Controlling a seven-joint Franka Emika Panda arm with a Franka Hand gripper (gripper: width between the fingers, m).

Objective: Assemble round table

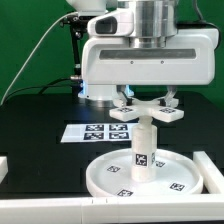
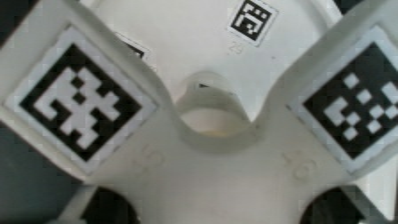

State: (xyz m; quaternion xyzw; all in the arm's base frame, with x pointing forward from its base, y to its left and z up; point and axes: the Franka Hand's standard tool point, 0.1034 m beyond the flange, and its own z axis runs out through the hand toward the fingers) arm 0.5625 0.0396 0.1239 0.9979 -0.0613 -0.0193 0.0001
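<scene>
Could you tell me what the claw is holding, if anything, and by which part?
The claw is holding the branched foot piece by its central hub.

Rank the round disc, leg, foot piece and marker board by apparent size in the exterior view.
1. round disc
2. marker board, though farther back and partly hidden
3. leg and foot piece: look alike, so unranked

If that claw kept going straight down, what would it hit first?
Most likely the upright leg, directly beneath the branched foot piece held in the gripper; whether they already touch is unclear.
</scene>
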